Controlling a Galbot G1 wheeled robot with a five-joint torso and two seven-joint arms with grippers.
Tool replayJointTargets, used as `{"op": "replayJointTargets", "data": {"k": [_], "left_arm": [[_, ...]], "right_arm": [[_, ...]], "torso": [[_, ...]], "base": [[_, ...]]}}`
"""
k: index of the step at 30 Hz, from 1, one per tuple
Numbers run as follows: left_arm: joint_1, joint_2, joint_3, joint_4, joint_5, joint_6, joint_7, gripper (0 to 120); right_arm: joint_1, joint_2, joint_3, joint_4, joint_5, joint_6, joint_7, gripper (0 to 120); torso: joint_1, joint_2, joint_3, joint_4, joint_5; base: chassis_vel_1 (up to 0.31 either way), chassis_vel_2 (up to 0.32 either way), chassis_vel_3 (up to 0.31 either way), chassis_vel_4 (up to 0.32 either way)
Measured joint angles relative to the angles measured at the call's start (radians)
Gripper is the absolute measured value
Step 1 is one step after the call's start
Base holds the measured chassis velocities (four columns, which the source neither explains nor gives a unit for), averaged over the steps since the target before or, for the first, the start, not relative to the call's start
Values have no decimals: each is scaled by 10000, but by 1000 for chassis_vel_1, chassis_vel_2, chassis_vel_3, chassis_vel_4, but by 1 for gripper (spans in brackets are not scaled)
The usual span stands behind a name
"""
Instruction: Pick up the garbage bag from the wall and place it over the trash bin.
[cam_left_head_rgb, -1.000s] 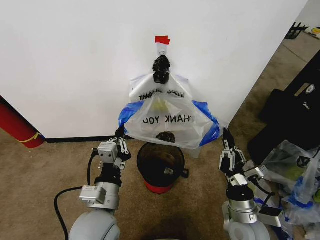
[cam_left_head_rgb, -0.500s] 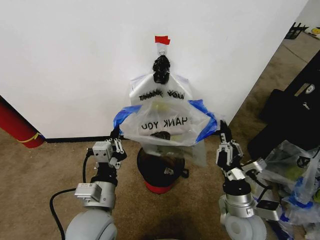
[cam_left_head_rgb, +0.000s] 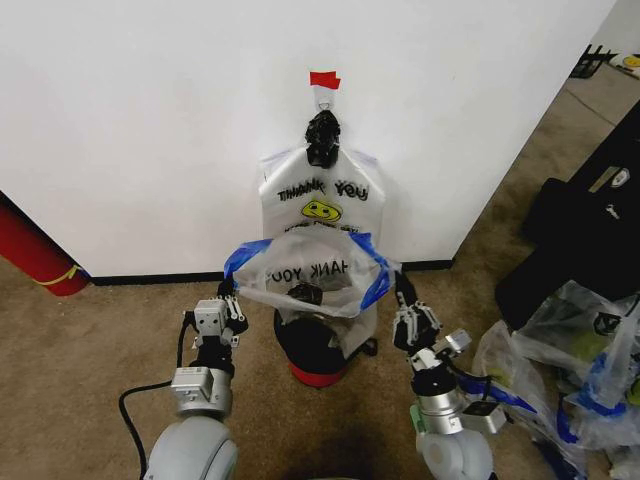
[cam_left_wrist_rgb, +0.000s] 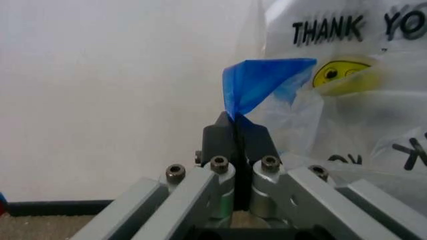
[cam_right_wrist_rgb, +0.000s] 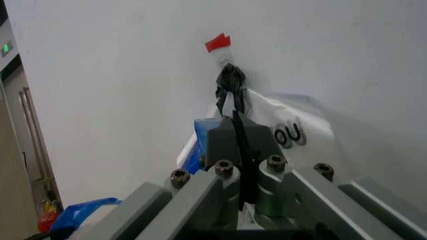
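Head view: garbage bag (cam_left_head_rgb: 312, 275), translucent with blue edges, was stretched open directly above the trash bin (cam_left_head_rgb: 318, 352), which stood on the floor against the wall (cam_left_head_rgb: 150, 130). Left end effector (cam_left_head_rgb: 228, 292) was clamped on the bag's left blue edge; right end effector (cam_left_head_rgb: 402, 296) was clamped on its right edge. THANK YOU bag (cam_left_head_rgb: 322, 195) hung on the wall behind.

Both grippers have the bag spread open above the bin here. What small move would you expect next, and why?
Probably lower both arms together. The left gripper and right gripper pinch the garbage bag by its blue edges, its mouth held open just above the trash bin, not yet over its rim.
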Motion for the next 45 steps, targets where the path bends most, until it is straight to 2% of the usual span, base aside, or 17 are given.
{"op": "replayJointTargets", "data": {"k": [7, 12, 13, 17, 22, 30, 37, 45], "left_arm": [[121, 82, -15, 128, 141, -9, -95, 0], [445, 501, 386, 35, 205, 28, -122, 0], [544, 621, 482, -35, 203, 38, -105, 0], [781, 1012, 731, -355, 178, 101, 114, 0], [728, 1259, 1046, -231, 165, 199, 508, 0], [544, 1747, 1147, 228, 148, 430, 666, 0], [457, 1722, 1253, 743, 227, 366, 620, 0], [564, 1803, 1262, 988, 599, 150, 528, 0]], "right_arm": [[169, -56, 59, -575, -75, 49, -7, 0], [197, -555, 471, -1409, -654, 110, -58, 0], [94, -783, 621, -1519, -746, 110, -209, 0], [-486, -1632, 1310, -1496, -157, -11, -1700, 0], [-635, -1919, 1615, -1601, 419, -223, -2175, 0], [-598, -2105, 1534, -1868, 1347, -772, -2558, 0], [-334, -2150, 1544, -2486, 1701, -1295, -3223, 0], [-17, -2017, 1602, -3636, 1474, -1082, -4056, 0]], "torso": [[0, 0, 1, 2, 2], [0, 0, 0, -2, 5], [0, 0, 0, 4, 3], [0, 1, -1, 0, 2], [0, 0, -1, 0, 1], [0, 0, -1, 0, 0], [0, 0, -1, 1, 0], [0, 0, 0, 0, 1]], "base": [[0, 0, 0, 0], [0, 0, 0, 0], [0, 0, 0, 0], [0, 0, 0, 0], [0, 0, 0, 0], [0, 0, 0, 0], [0, 0, 0, 0], [0, 0, 0, 0]]}}
